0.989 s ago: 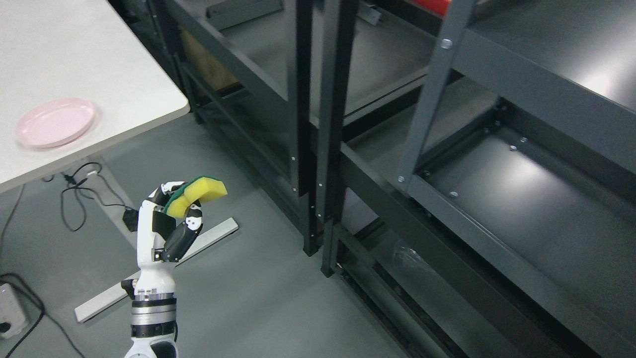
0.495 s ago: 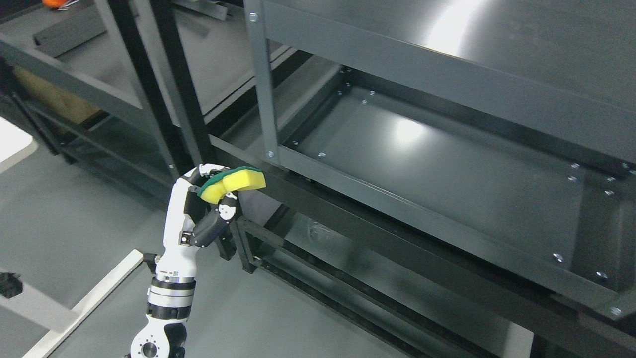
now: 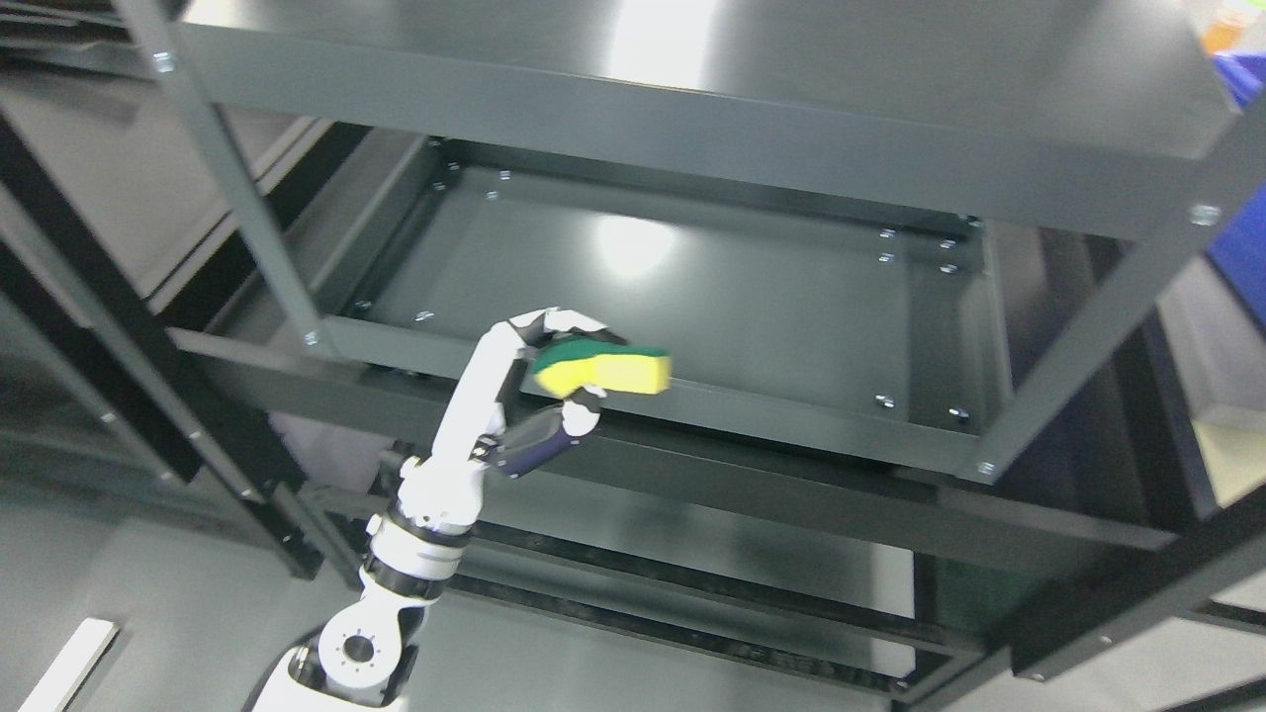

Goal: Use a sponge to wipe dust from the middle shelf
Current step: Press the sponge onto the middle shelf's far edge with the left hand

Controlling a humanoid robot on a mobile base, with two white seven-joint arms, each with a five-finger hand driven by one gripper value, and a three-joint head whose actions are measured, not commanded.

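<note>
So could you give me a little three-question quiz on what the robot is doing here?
1. True or false: the left hand grips a sponge.
2. Which sponge face points upward: A yellow, B green?
3. Fill in: the sponge is at the front edge of the ___ shelf.

Key: 1 true. 2 B. 3 middle.

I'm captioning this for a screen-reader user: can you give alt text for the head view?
The robot's left hand holds a yellow-and-green sponge at the front edge of a dark metal middle shelf, under the shelf above. The right hand is out of view.
</note>
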